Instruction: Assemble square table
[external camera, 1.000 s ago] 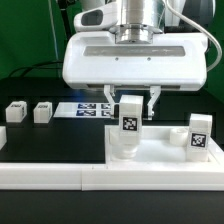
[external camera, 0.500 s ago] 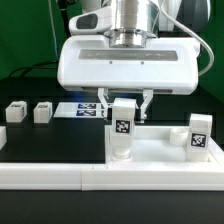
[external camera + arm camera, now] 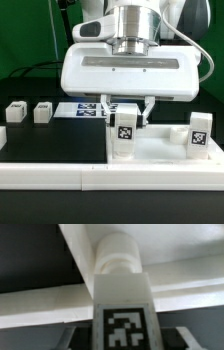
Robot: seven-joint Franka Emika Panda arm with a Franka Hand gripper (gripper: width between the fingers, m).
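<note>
Lower and slightly turned: leg (image 3: 125, 135); arm (image 3: 131, 25) points down at a tilt, jaws pinching leg on tabletop (image 3: 165, 155).

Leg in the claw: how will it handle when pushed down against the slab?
The leg looks like stiff moulded plastic, so it probably won't bend. The claw holds only its upper end, so a sideways shove against the slab might twist it. Its smooth white faces could slip a little.

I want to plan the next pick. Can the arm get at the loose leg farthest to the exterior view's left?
Probably not yet: the claw is shut on the upright leg standing on the square slab. The loose leg lies in the open with nothing over it, so after release the way looks free.
</note>
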